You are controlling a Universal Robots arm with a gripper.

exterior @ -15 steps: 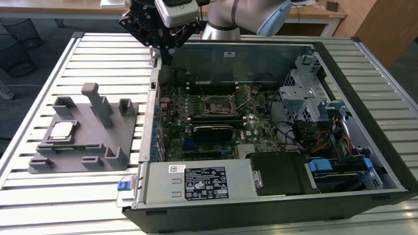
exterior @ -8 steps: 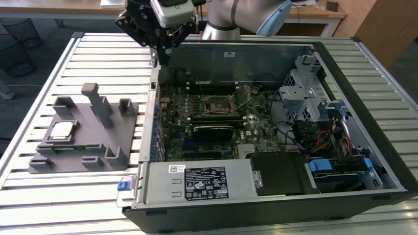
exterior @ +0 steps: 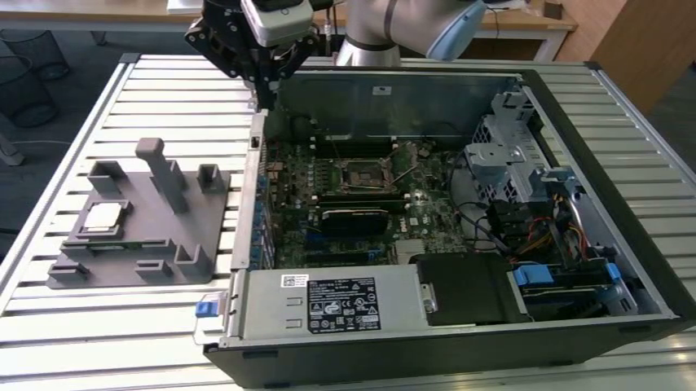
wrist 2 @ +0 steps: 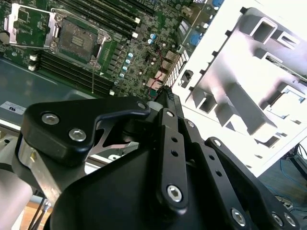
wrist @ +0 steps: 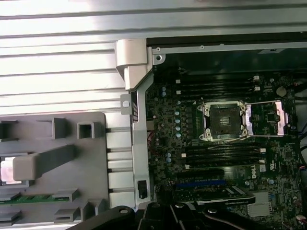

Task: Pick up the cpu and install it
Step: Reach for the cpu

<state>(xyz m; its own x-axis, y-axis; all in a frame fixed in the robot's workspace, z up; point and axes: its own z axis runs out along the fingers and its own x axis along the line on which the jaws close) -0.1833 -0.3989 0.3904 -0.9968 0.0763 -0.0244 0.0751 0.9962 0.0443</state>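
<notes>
Fingers [exterior: 264, 96] closed tip to tip, with nothing held between them. Gripper [exterior: 264, 104] hangs pointing down over the far corner of the case [exterior: 392, 98], at the case's side toward the exterior view's left.

Exterior view, left to right:

- Table [exterior: 98, 342]: slatted metal, carrying everything below.
- Fixture [exterior: 152, 244]: grey, with upright posts and pockets. It lies flat on the table just beside the case.
- Cpu [exterior: 103, 216]: lies flat in a pocket of the fixture, toward the exterior view's left, silvery top up. It is well apart from the gripper.
- Motherboard [exterior: 425, 212]: lies flat in the bottom of the open case.
- Socket [exterior: 363, 173]: near the board's middle.
- Power supply [exterior: 326, 305]: along the near edge of the case.
- Drive cage [exterior: 506, 155] and cables [exterior: 544, 236]: on the exterior view's right.

First wrist view: the cpu [wrist: 5, 170] is partly hidden behind a fixture post [wrist: 48, 160]. The socket [wrist: 223, 120] has its metal frame swung aside.
</notes>
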